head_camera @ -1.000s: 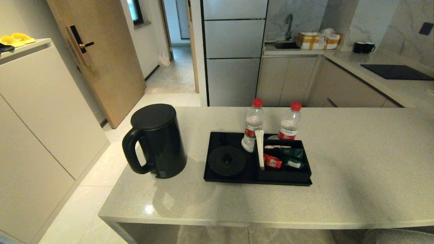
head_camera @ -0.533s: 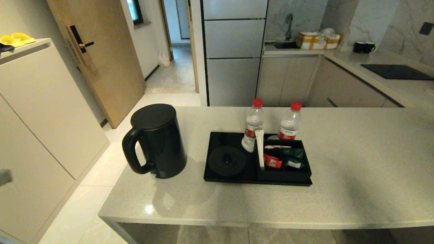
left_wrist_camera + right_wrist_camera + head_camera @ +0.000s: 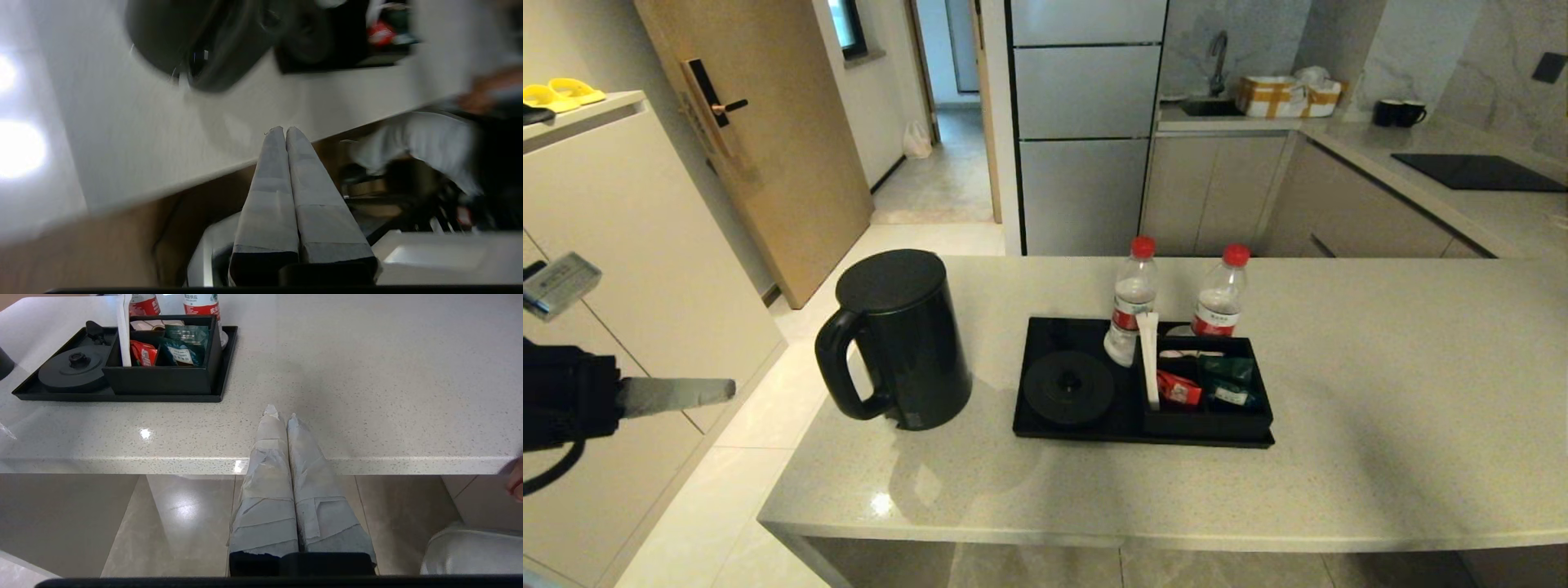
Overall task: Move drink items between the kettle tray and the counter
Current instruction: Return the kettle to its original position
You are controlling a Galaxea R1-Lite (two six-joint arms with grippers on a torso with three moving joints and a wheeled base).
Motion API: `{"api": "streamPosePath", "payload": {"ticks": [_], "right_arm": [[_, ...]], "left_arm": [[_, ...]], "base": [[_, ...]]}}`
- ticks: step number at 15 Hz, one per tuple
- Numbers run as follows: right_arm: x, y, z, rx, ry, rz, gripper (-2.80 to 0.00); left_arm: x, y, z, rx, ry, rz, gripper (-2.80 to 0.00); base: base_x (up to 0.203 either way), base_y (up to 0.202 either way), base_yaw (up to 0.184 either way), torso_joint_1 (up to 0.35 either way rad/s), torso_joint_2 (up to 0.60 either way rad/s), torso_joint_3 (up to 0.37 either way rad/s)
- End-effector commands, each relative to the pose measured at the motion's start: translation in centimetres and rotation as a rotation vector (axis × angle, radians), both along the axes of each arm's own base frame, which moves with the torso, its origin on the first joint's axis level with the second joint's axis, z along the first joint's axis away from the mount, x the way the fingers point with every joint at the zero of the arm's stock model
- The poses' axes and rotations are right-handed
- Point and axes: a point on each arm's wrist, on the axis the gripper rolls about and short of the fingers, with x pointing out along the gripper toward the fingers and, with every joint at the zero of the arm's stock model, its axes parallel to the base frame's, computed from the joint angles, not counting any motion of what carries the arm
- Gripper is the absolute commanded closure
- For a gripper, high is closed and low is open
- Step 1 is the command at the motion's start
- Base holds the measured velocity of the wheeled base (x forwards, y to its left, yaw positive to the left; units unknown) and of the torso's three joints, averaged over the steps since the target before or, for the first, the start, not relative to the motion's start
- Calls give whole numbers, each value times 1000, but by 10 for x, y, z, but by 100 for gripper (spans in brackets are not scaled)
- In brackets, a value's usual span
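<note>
The tall black kettle (image 3: 894, 339) stands on the beige counter (image 3: 1380, 392), left of the black kettle tray (image 3: 1045, 335). The tray's round base disc (image 3: 1068, 387) is bare. Two red-capped water bottles (image 3: 1131, 302) (image 3: 1221, 294) stand at the tray's far side. Dark green sachets (image 3: 1227, 371) lie in the raised box. My left gripper (image 3: 727, 390) is shut and empty, off the counter's left end, level with the kettle's handle. The right gripper (image 3: 282, 414) is shut and empty, low at the counter's near edge, right of the tray.
A red sachet (image 3: 1178, 389) and a white stick packet (image 3: 1149, 359) sit in the box's compartments. A pale cabinet (image 3: 645, 269) stands behind the left arm. The farther worktop with a black hob (image 3: 1478, 173) lies at the back right.
My left arm has moved into the head view from the lower left, its shut gripper now pointing toward the kettle. The things on the counter have not moved.
</note>
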Motion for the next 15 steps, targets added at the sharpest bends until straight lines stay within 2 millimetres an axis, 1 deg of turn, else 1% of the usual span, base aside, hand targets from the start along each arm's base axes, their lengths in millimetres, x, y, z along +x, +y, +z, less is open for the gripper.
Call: {"api": "streamPosePath", "payload": {"ticks": [1, 2, 4, 5, 7, 8, 9, 10, 12, 14, 15], "right_arm": [[0, 0, 0, 0, 0, 1, 0], [0, 0, 0, 0, 0, 1, 0], [0, 0, 0, 0, 0, -1, 0], [0, 0, 0, 0, 0, 1, 0], [0, 0, 0, 0, 0, 1, 0], [0, 0, 0, 0, 0, 1, 0], [0, 0, 0, 0, 0, -1, 0], [0, 0, 0, 0, 0, -1, 0], [0, 0, 0, 0, 0, -1, 0], [0, 0, 0, 0, 0, 1, 0], [0, 0, 0, 0, 0, -1, 0]], "left_arm": [[23, 36, -35, -58, -46, -81, 0], [22, 43, -38, -40, -69, -86, 0], [26, 49, -43, -30, -97, -110, 0], [27, 50, -43, -26, -106, -116, 0], [33, 53, -50, -23, -114, -135, 0], [36, 54, -58, -4, -136, -165, 0], [44, 54, -69, 20, -166, -215, -280], [49, 50, -76, 7, -193, -259, -280], [53, 43, -81, -59, -221, -306, -280], [55, 35, -81, -64, -220, -336, -280], [58, 26, -80, -63, -221, -368, -280]], "base": [[0, 0, 0, 0, 0, 0], [0, 0, 0, 0, 0, 0], [0, 0, 0, 0, 0, 0], [0, 0, 0, 0, 0, 0], [0, 0, 0, 0, 0, 0], [0, 0, 0, 0, 0, 0], [0, 0, 0, 0, 0, 0], [0, 0, 0, 0, 0, 0], [0, 0, 0, 0, 0, 0], [0, 0, 0, 0, 0, 0], [0, 0, 0, 0, 0, 0]]}}
